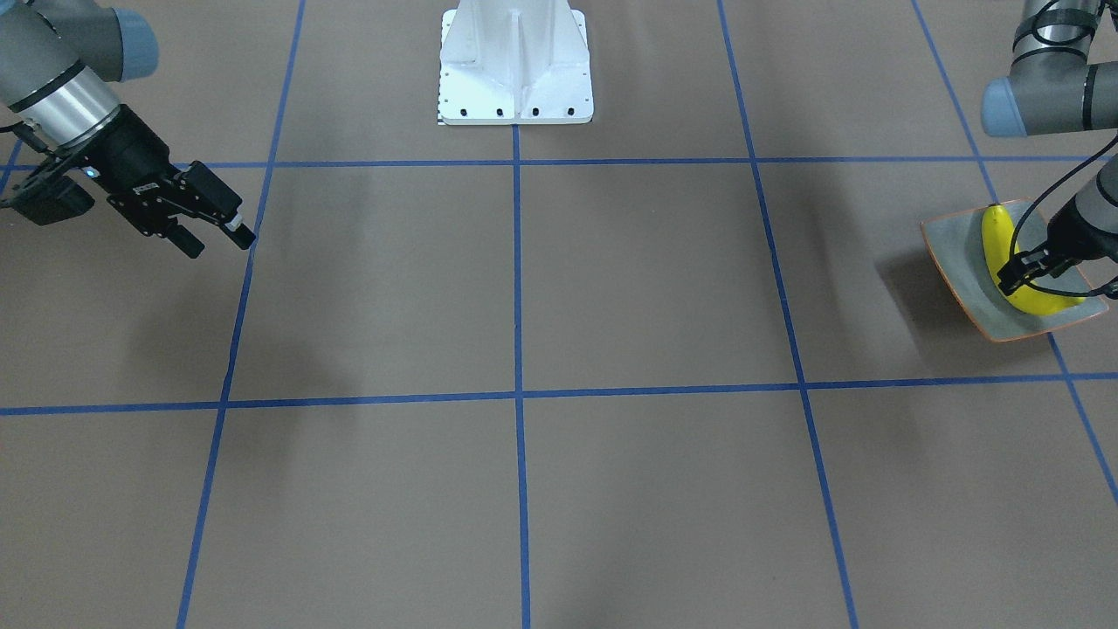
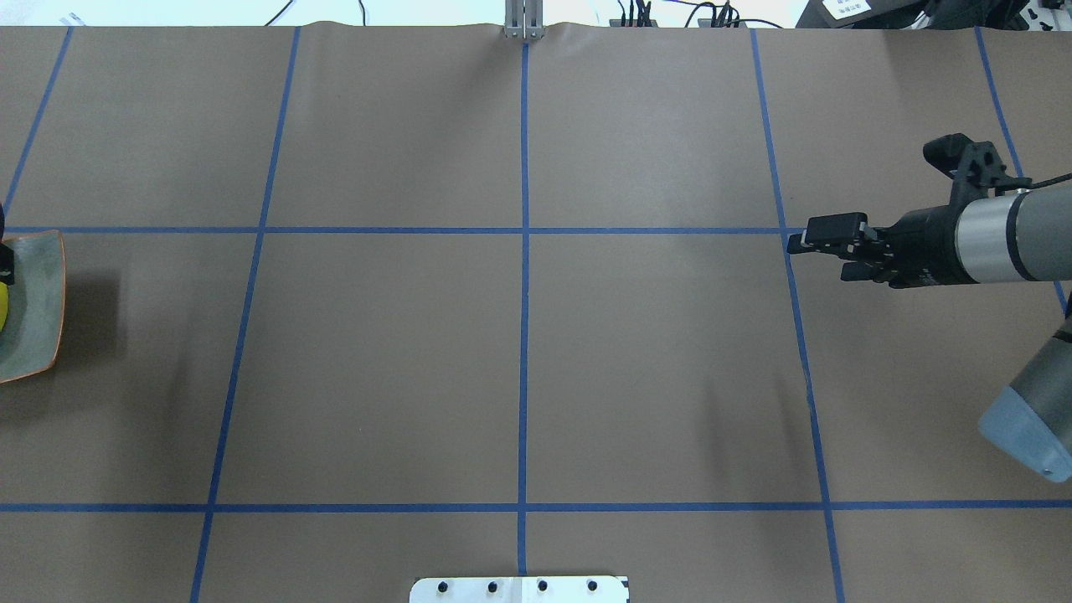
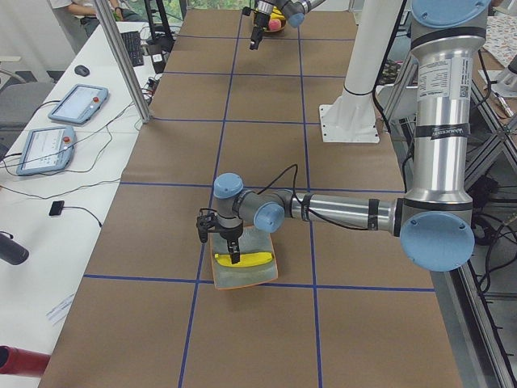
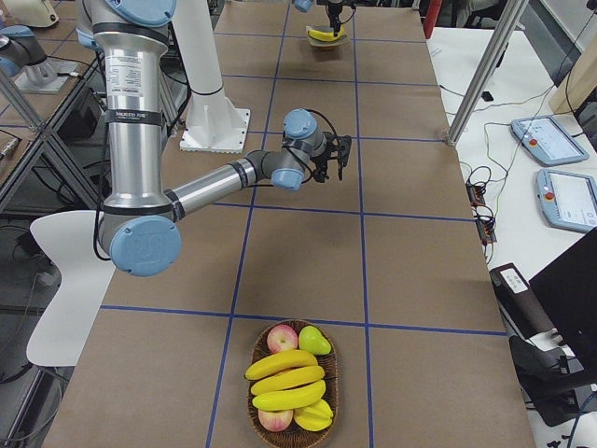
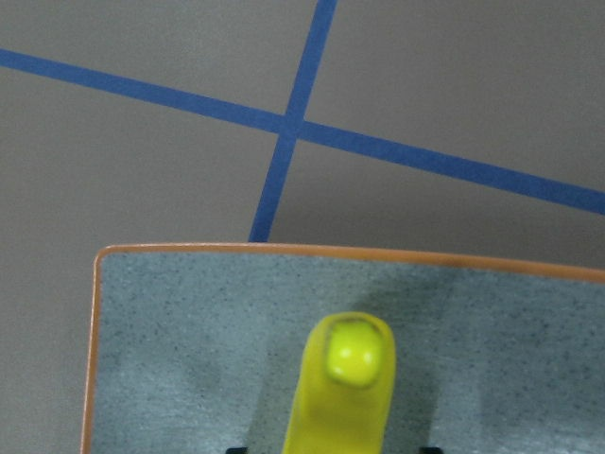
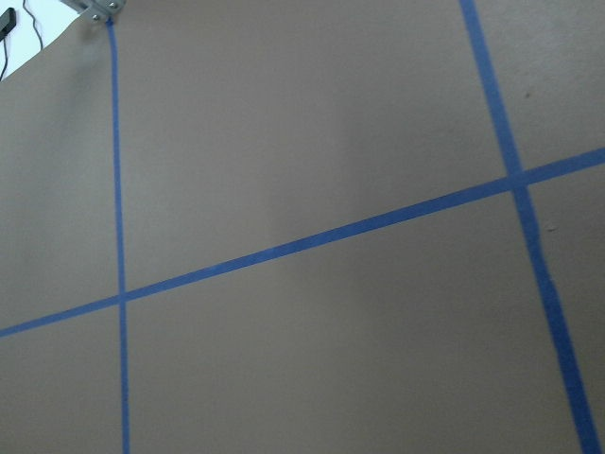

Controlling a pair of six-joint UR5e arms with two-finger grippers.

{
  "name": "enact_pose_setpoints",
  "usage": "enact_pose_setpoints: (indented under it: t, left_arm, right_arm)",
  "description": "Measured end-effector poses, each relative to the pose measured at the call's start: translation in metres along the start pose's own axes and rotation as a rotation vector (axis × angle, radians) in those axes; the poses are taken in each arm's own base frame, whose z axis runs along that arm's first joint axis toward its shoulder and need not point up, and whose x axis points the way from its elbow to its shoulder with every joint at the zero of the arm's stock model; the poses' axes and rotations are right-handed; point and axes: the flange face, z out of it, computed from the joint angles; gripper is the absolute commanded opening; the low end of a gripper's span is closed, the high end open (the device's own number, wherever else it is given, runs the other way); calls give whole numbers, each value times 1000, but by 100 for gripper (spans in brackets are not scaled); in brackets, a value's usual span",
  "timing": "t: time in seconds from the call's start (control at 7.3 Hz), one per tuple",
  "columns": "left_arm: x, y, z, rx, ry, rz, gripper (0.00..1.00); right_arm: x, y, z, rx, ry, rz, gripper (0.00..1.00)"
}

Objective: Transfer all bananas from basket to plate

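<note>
Exterior front-facing: left hand (image 1: 1024, 269) spread astride banana (image 1: 996, 231) on plate (image 1: 956, 253); right hand (image 1: 220, 243) spread, empty.

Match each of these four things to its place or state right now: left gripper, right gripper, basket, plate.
Things:
1. left gripper
2. right gripper
3. basket
4. plate

Places or states:
A. holds several bananas, apples and a pear
B. open and empty above the bare table
C. has one banana lying on it
D. over the plate, fingers either side of the banana

Pairs: 1-D, 2-B, 3-A, 4-C
</note>
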Motion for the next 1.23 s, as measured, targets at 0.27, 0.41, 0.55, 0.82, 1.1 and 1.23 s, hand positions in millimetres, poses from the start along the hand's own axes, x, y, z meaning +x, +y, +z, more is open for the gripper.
enact_pose_setpoints:
  t: [0.27,0.41,0.55,0.82,1.1,1.23]
  left_arm:
    - [19,0,-21,24,41,30,99]
    - [32,1,-34,31,73,46,99]
    - [42,1,-43,30,101,56,99]
    - [52,-1,-49,30,123,64,99]
    - [54,-2,-49,30,126,64,99]
    - [55,-3,-49,29,125,63,99]
  right_arm:
    - [65,-25,-33,18,53,-58,100]
    - [108,-49,-54,7,83,-85,100]
    - [156,-76,-81,-5,96,-109,100]
    - [258,-101,-126,3,138,-184,100]
    - [354,-102,-164,38,209,-249,100]
    - [400,-99,-182,46,239,-264,100]
